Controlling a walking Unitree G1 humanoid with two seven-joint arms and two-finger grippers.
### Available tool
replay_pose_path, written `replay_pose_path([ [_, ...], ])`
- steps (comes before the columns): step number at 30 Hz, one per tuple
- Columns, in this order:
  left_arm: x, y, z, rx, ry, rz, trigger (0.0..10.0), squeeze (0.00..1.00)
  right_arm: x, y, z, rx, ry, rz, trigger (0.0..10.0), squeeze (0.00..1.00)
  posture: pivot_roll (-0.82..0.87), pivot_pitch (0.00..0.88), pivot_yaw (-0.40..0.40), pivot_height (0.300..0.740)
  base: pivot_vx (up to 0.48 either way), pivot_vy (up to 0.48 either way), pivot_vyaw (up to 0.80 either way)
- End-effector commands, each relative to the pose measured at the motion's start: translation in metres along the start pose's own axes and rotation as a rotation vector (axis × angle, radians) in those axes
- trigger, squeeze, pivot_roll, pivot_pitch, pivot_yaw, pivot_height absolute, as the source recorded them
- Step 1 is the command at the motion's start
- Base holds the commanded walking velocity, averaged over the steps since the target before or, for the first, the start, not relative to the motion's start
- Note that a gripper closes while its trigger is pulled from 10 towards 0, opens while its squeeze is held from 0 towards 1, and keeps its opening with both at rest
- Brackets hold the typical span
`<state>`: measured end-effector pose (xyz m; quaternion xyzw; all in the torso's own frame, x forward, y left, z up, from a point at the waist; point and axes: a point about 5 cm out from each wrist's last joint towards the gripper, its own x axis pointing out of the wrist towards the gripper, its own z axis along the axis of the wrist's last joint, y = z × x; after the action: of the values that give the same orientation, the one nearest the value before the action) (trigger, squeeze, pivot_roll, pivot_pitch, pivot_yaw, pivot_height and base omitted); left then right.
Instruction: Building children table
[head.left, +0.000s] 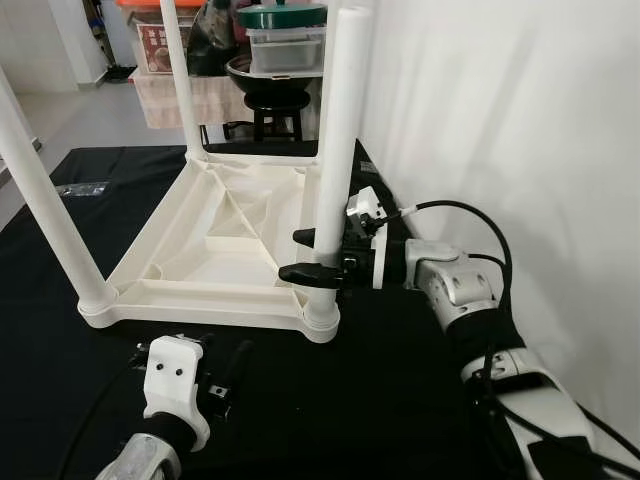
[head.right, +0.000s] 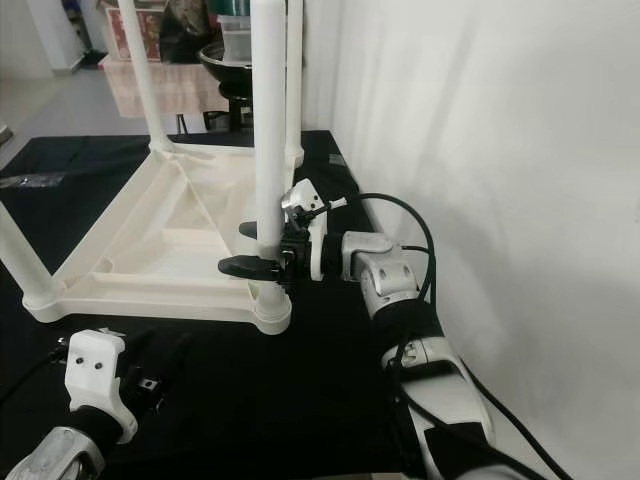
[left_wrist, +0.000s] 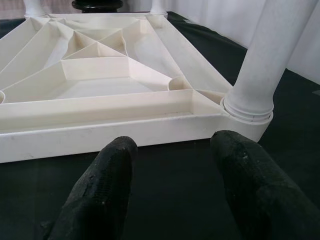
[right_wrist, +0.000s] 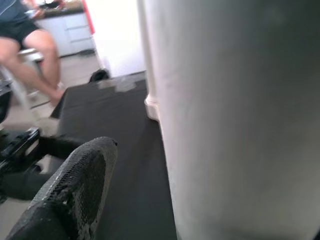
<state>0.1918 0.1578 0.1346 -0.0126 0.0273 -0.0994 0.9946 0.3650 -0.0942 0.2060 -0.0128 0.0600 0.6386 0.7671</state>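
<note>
1. The tabletop (head.left: 230, 235) lies upside down on a black mat (head.left: 380, 380), its ribbed underside up, just ahead of the left gripper (head.left: 222, 372) and beside the right gripper (head.left: 314, 254).
2. Four legs stand in the corner sockets: the near-right leg (head.left: 338, 130), the near-left leg (head.left: 45, 205), the far-left leg (head.left: 178, 75), and a far-right leg (head.right: 293, 80) beyond the right gripper, seen in the right eye view. By my reading, the fitting of legs is nearly or fully done.
3. The right gripper straddles the near-right leg low down, one black finger on each side. The fingers are open around the leg, with a gap between finger and leg, so I judge it not grasping the leg. The right wrist view shows one finger (right_wrist: 70, 195) close by the white shaft.
4. The left gripper is held above the mat on the near side of the tabletop's edge, fingers spread and holding nothing. In its wrist view the socket (left_wrist: 247, 107) of the near-right leg sits just beyond one finger (left_wrist: 252, 180).
5. Whether each leg is seated to full depth cannot be told.
6. Left to do, as I judge it: finish seating this leg, then turn the table upright.
7. Behind the table stand stacked bins (head.left: 285, 40). A seated person's legs (right_wrist: 30, 55) show past the right gripper.
</note>
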Motion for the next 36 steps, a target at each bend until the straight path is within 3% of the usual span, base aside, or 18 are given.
replay_pose_path([
  [1,-0.001,0.003,-0.002,0.009,0.016,0.014,10.0,0.0,0.004,0.001,0.0,0.005,0.03,0.073,2.0,0.0,0.07,0.0,-0.059,0.74,0.0,0.0,0.0],
  [2,-0.001,0.003,-0.002,0.009,0.016,0.014,10.0,0.0,0.004,0.001,0.0,0.005,0.03,0.073,2.0,0.0,0.07,0.0,-0.059,0.74,0.0,0.0,0.0],
  [3,-0.002,0.003,-0.002,0.009,0.016,0.015,10.0,0.0,0.004,-0.001,0.0,0.005,0.028,0.081,0.0,0.0,0.07,0.0,-0.061,0.74,0.0,0.0,0.0],
  [12,-0.002,0.001,-0.002,0.004,0.017,0.015,10.0,0.0,-0.003,-0.003,-0.006,0.015,0.007,0.071,0.0,0.0,0.07,0.0,-0.06,0.74,0.0,0.0,0.0],
  [15,-0.002,0.0,-0.003,-0.001,0.016,0.015,10.0,0.0,-0.016,-0.005,-0.015,0.029,-0.037,-0.011,0.0,0.0,0.06,0.0,-0.06,0.74,0.0,0.0,0.0],
  [20,-0.002,0.0,-0.003,-0.002,0.016,0.015,10.0,0.0,-0.021,-0.007,-0.018,0.03,-0.055,-0.059,0.0,0.0,0.06,0.0,-0.059,0.74,0.0,0.0,0.0],
  [21,-0.004,0.001,-0.003,-0.001,0.018,0.016,10.0,0.0,-0.014,-0.008,-0.03,0.071,-0.055,-0.253,0.0,0.0,0.04,0.0,-0.061,0.74,0.0,0.0,0.0],
  [23,-0.004,0.001,-0.003,-0.001,0.018,0.016,10.0,0.0,-0.014,-0.008,-0.03,0.071,-0.055,-0.253,0.0,0.0,0.04,0.0,-0.061,0.74,0.0,0.0,0.0],
  [24,-0.005,0.003,-0.003,-0.001,0.022,0.018,10.0,0.0,-0.008,-0.006,-0.054,0.163,-0.014,-0.619,0.0,0.0,0.03,0.0,-0.047,0.74,0.0,0.0,0.0],
  [25,-0.005,0.003,-0.003,-0.001,0.022,0.018,10.0,0.0,-0.008,-0.006,-0.054,0.163,-0.014,-0.619,0.0,0.0,0.03,0.0,-0.047,0.74,0.0,0.0,0.0],
  [26,-0.006,0.002,-0.003,-0.001,0.031,0.007,10.0,0.0,0.002,0.024,-0.08,0.135,0.109,-0.913,0.0,0.0,0.02,0.0,-0.022,0.74,0.0,0.0,0.0],
  [28,-0.006,0.002,-0.003,-0.001,0.031,0.007,10.0,0.0,0.002,0.024,-0.08,0.135,0.109,-0.913,0.0,0.0,0.02,0.0,-0.022,0.74,0.0,0.0,0.0],
  [30,-0.005,0.0,-0.003,-0.001,0.033,-0.004,10.0,0.0,0.014,0.034,-0.078,0.076,0.132,-0.88,0.0,0.0,0.03,0.0,-0.03,0.74,0.0,0.0,0.0],
  [36,-0.006,0.002,-0.003,-0.004,0.03,0.008,10.0,0.0,0.022,0.033,-0.075,0.085,0.124,-0.858,0.0,0.0,0.02,0.0,-0.031,0.74,0.0,0.0,0.0],
])
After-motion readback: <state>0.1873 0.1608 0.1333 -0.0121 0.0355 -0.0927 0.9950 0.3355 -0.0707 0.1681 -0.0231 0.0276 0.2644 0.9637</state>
